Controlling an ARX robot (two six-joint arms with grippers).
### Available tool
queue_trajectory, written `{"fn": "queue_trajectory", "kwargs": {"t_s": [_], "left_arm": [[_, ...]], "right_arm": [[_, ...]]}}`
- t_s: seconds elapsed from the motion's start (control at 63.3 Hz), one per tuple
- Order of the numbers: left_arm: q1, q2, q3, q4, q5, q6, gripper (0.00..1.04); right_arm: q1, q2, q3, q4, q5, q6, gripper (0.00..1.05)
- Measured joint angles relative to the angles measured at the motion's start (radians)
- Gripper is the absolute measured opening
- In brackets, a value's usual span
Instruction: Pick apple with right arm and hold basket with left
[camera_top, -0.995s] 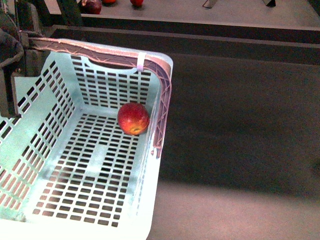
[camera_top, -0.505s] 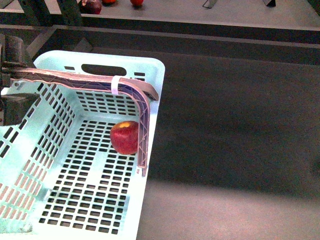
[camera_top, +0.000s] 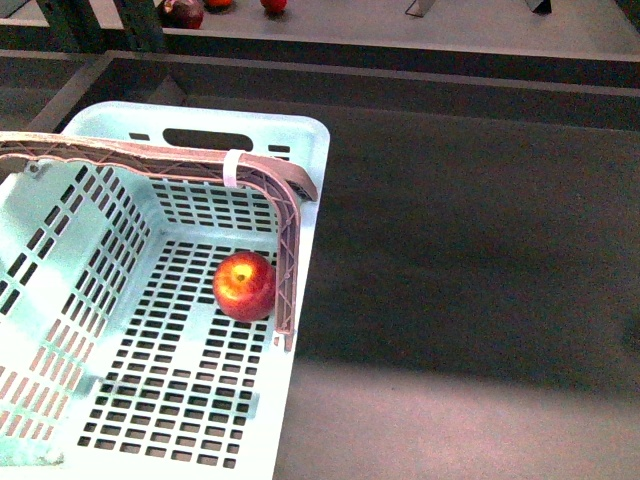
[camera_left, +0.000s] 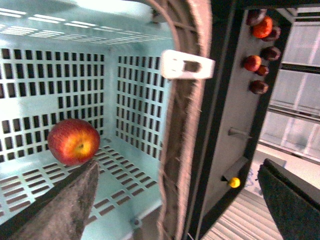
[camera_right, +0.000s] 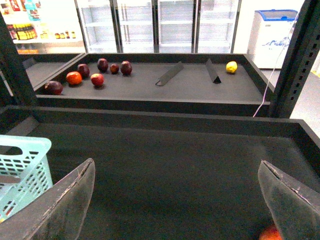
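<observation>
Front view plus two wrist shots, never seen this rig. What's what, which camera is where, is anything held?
It is a robot with two arms, each ending in a two-fingered gripper. The front view looks out from the robot's body: a mint-blue basket with its brown handle raised, and a red apple lying loose on its slotted floor. The other two cameras sit on the wrists. The left gripper is open beside the handle, gripping nothing. The right gripper is open over a dark shelf. More fruit lies on a shelf behind. Nothing is held.
</observation>
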Motion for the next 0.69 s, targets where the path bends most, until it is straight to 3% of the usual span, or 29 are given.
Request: {"fn": "queue_trajectory", "kwargs": {"t_s": [0.111,0.3,0.379,0.474,0.553,0.695], "left_arm": [[-0.069,-0.013,0.044,-0.072,-0.074,-0.005,0.98],[-0.086,-0.018,0.053,-0.056,-0.073,0.032,0.97],[-0.055,-0.024,-0.098,0.375,-0.007,0.443,0.81],[0.002,-0.089,-0.248,0.689,0.038,1.001,0.63],[0.048,-0.170,-0.304,0.742,0.082,1.393,0.47],[0.114,-0.266,-0.387,0.715,0.146,1.668,0.21]], "right_arm": [[0.000,0.000,0.000,0.000,0.000,0.000,0.96],[0.000,0.000,0.000,0.000,0.000,0.000,0.96],[0.000,0.000,0.000,0.000,0.000,0.000,0.96],[0.000,0.000,0.000,0.000,0.000,0.000,0.96],[0.000,0.000,0.000,0.000,0.000,0.000,0.96],[0.000,0.000,0.000,0.000,0.000,0.000,0.96]]}}
